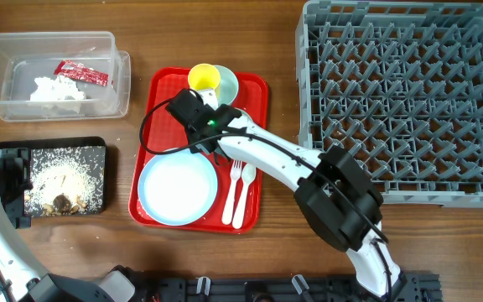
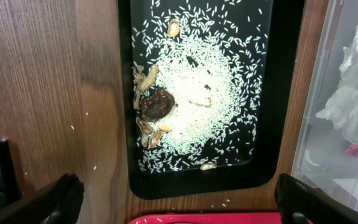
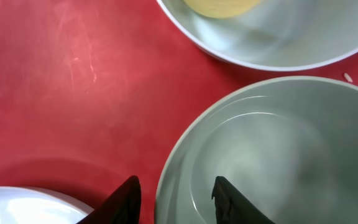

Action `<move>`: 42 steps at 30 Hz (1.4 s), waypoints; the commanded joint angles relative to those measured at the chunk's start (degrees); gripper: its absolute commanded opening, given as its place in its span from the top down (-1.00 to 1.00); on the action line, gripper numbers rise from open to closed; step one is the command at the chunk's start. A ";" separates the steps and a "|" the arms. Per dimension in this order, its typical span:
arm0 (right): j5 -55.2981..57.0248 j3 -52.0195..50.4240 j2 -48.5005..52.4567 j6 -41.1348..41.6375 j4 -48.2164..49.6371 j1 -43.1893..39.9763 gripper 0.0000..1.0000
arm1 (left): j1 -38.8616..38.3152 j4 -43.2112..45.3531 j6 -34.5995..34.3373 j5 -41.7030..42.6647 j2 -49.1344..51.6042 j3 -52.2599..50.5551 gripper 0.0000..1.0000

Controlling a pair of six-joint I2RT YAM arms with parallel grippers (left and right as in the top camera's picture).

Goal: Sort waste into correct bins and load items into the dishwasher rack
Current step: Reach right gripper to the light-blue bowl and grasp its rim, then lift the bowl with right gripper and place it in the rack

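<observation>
Bowl (image 3: pixel 272 149), rim between spread fingers of right hand (image 3: pixel 174 198), red tray (image 3: pixel 61 93) beneath.

Far back on your left sits the clear rectangular plastic tub (image 1: pixel 19 71), with the crumpled white tissue (image 1: pixel 57 91) and small red sachet (image 1: pixel 80 74) in it. Just before it, the shallow black rectangular tray (image 2: pixel 191 185) holds brown food scraps (image 1: pixel 61 201) and white rice-like crumbs (image 1: pixel 57 172). To their right, the larger red tray (image 1: pixel 254 92) carries the pale blue round plate (image 1: pixel 177 191) front left and the white plastic fork (image 1: pixel 231 197) and spoon (image 1: pixel 243 201) just right of it. Behind them the mint green bowl (image 3: pixel 278 149) sits beside the small light blue bowl (image 3: pixel 303 43), which holds the yellow cup (image 1: pixel 204 78), and the large square grey plastic dishwasher rack (image 1: pixel 405 92) stands right of that tray.
</observation>
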 commanded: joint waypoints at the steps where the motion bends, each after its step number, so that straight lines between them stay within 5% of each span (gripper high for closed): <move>1: -0.50 -0.79 1.27 0.26 0.44 0.28 0.19 | 0.31 0.00 -0.11 -0.15 -0.04 0.59 -1.00; 9: -1.81 -2.14 1.31 0.74 0.76 0.28 0.24 | 0.31 0.00 -0.11 -0.15 -0.04 0.59 -1.00; 17: -6.01 -1.01 -1.36 -0.39 1.09 0.17 0.90 | 0.31 0.00 -0.11 -0.15 -0.04 0.59 -1.00; 28: -7.67 -0.96 -10.25 -0.35 -0.04 -1.18 0.91 | 0.31 0.00 -0.11 -0.15 -0.04 0.59 -1.00; 36: -12.11 -0.96 -28.39 -5.29 -4.96 -14.10 0.91 | 0.31 0.00 -0.11 -0.15 -0.04 0.59 -1.00; 42: -28.57 -0.96 -33.59 -11.19 -7.10 -34.93 0.91 | 0.31 0.00 -0.11 -0.15 -0.04 0.59 -1.00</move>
